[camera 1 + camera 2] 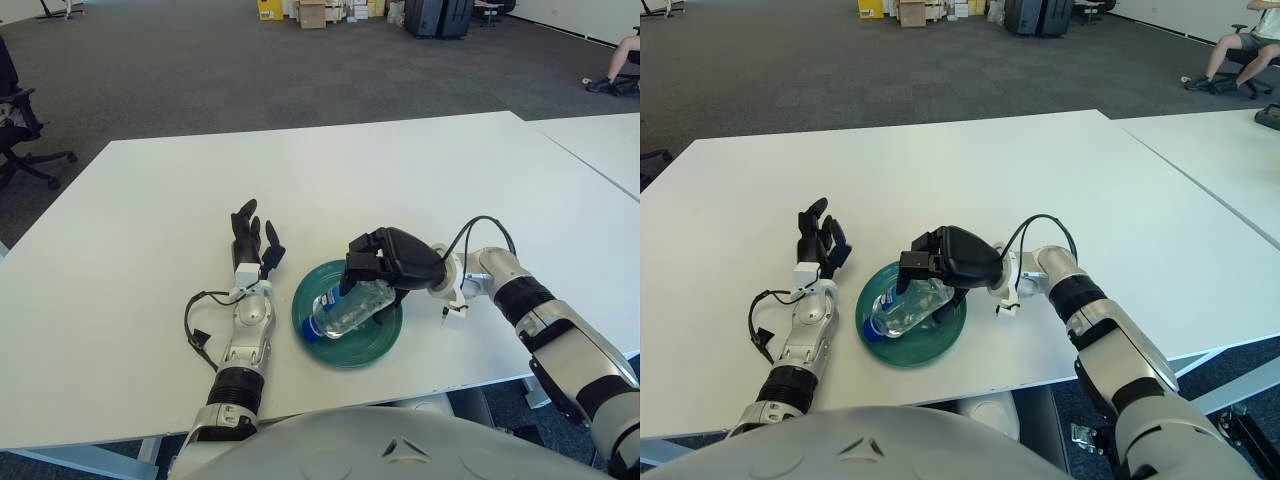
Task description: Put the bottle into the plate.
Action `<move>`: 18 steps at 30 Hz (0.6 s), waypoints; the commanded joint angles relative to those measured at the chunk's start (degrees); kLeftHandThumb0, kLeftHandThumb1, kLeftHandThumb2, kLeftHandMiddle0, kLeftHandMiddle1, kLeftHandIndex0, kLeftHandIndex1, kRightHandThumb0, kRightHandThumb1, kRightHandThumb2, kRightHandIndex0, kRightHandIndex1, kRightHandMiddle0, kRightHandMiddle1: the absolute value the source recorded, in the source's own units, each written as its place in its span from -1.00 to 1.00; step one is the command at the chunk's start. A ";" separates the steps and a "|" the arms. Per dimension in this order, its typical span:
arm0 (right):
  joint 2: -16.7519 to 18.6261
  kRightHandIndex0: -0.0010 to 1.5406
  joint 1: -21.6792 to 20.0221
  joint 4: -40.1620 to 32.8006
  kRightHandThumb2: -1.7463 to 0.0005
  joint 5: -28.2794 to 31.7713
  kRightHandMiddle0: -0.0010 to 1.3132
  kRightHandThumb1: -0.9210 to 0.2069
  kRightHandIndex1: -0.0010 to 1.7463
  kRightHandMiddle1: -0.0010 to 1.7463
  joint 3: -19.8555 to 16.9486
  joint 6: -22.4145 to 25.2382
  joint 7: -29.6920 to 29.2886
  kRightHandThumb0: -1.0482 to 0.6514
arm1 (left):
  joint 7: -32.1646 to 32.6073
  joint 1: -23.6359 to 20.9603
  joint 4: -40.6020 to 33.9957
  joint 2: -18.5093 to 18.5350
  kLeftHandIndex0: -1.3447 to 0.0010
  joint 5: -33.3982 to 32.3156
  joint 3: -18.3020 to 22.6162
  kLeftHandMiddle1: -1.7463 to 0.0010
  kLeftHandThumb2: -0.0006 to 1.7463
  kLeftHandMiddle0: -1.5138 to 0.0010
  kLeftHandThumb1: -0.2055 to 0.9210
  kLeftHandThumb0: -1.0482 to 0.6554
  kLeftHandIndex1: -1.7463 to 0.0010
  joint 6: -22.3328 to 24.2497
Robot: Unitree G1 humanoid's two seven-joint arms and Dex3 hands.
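Tabletop [150,220]: white, carrying a green plate [375,345] near its near edge. Bottle [348,311]: clear, lying on its side in the plate, long axis running near-left (blue cap) to far-right. Right hand [385,262]: directly over the bottle's far-right end, fingers curled around it; left hand [250,240]: fingers spread, holding nothing, just left of the plate.

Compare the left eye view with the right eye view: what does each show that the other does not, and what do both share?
Only the left eye view shows the black office chair at the left edge. Only the right eye view shows the seated person's legs and shorts plainly, and the floor past the table's near right corner. Both show the white table, the right hand closed on the clear bottle, which lies on its side in the green plate, and the left hand to the plate's left, fingers spread.
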 commanded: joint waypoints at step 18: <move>0.29 0.44 -4.32 1.69 -0.37 2.47 -0.18 -0.09 1.00 1.00 -1.64 4.98 0.48 -0.28 | -0.47 -0.40 -0.32 0.24 1.00 -0.48 0.34 0.99 -0.03 0.51 1.00 -0.72 0.01 -0.24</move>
